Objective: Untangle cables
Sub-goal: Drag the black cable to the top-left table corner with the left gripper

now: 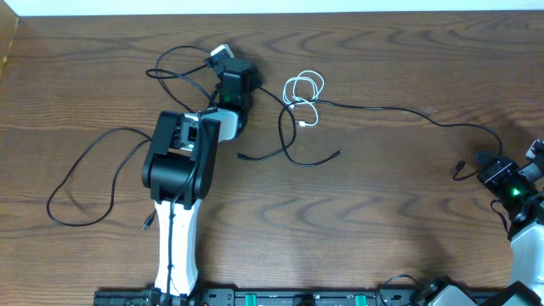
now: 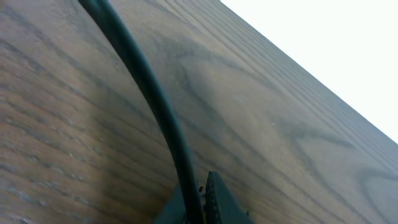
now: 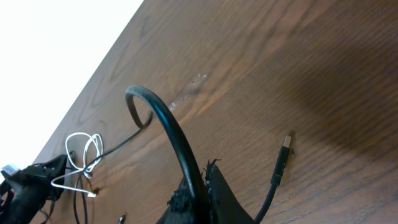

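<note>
The black cord (image 1: 382,109) runs from the tangle at mid-table to the far right. My right gripper (image 1: 486,163) is shut on it near its plug end (image 3: 285,146), and the cord arcs up out of the jaws (image 3: 199,186). The white cord (image 1: 304,92) lies coiled at the top centre, crossed by black strands; it also shows in the right wrist view (image 3: 84,152). My left gripper (image 1: 225,68) is shut on a black cord (image 2: 155,93) that passes between its fingers (image 2: 199,200).
Black cord loops (image 1: 85,174) lie left of the left arm, with a small plug (image 1: 146,225) near its base. More black strands lie at mid-table (image 1: 293,157). The table's far edge (image 1: 272,12) is close behind the left gripper.
</note>
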Motion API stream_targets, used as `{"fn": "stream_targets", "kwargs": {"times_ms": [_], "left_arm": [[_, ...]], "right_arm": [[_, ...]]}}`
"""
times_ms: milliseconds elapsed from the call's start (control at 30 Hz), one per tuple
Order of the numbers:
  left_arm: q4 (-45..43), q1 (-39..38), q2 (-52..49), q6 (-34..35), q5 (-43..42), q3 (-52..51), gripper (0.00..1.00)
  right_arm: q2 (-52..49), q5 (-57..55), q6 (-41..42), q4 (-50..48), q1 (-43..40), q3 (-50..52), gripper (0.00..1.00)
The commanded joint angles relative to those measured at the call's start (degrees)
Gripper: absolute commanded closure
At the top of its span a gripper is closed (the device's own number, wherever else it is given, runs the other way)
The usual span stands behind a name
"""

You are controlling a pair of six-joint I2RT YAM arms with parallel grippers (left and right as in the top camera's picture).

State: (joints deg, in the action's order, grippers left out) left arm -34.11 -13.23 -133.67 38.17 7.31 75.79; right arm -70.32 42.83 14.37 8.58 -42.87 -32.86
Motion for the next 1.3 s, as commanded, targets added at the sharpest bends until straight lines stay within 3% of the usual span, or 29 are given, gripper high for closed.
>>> {"fn": "stream_targets", "kwargs": {"times_ms": [0, 267, 533, 833, 933, 1267], "left_arm": [[-0.3, 1.1, 3.8, 0.3, -1.6, 0.2, 0.92], [0.8, 3.3, 15.5, -0.2, -1.6, 0.2, 0.93], [2.3, 5.1, 28.0, -8.0, -1.5, 0.2, 0.92], [8.3, 7.8, 39.6, -8.2, -1.3, 0.2, 0.93], [8.8, 8.5, 42.8, -11.8, -1.2, 0.2, 0.92], [16.2, 8.6, 49.4, -22.3, 10.3, 0.2, 0.92]], "right_arm": [[0.7, 0.2, -1.2, 0.1, 0.6, -0.2, 0.99], [0.7, 0.2, -1.2, 0.0, 0.6, -0.2, 0.99], [0.7, 0.2, -1.2, 0.0, 0.6, -0.2, 0.99], [0.7, 0.2, -1.2, 0.0, 0.6, -0.2, 0.99], [0.7, 0.2, -1.2, 0.0, 0.6, -0.2, 0.99], [0.7, 0.2, -1.4, 0.0, 0.6, -0.2, 0.99]]}}
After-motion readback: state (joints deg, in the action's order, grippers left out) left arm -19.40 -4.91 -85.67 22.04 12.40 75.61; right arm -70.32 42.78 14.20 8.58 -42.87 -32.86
